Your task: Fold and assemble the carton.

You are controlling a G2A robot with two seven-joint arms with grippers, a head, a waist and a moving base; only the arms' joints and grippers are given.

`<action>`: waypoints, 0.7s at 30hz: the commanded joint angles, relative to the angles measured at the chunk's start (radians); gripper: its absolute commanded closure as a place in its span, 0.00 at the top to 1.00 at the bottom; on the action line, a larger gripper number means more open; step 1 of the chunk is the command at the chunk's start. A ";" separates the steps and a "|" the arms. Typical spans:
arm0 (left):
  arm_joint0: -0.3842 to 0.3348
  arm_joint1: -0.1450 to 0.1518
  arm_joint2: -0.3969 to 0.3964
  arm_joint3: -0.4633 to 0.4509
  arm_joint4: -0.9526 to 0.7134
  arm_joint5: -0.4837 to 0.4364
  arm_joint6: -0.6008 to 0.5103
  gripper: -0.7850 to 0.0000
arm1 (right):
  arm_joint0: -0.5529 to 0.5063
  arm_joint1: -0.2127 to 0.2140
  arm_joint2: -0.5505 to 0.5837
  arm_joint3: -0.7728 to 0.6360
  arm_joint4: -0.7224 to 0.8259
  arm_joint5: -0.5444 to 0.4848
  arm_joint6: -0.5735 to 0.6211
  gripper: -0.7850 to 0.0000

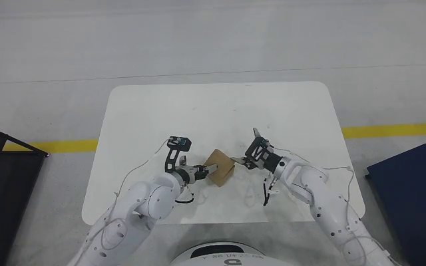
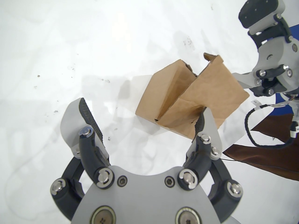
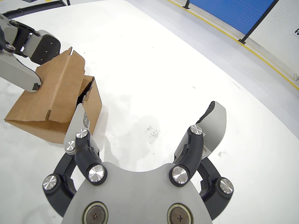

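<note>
Left tool and right tool, both wide open, a finger of each against the half-folded carton

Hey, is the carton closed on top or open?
Open. The carton has its top flaps raised and not meeting; a dark gap into the inside shows between them.

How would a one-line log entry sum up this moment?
carton part-folded on table | left gripper open, one finger on carton | right gripper open, one finger on its other side
</note>
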 commanded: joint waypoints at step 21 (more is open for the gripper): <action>0.001 -0.014 -0.003 0.017 0.009 -0.005 -0.004 1.00 | -0.020 0.003 0.003 -0.002 -0.021 -0.012 -0.012 1.00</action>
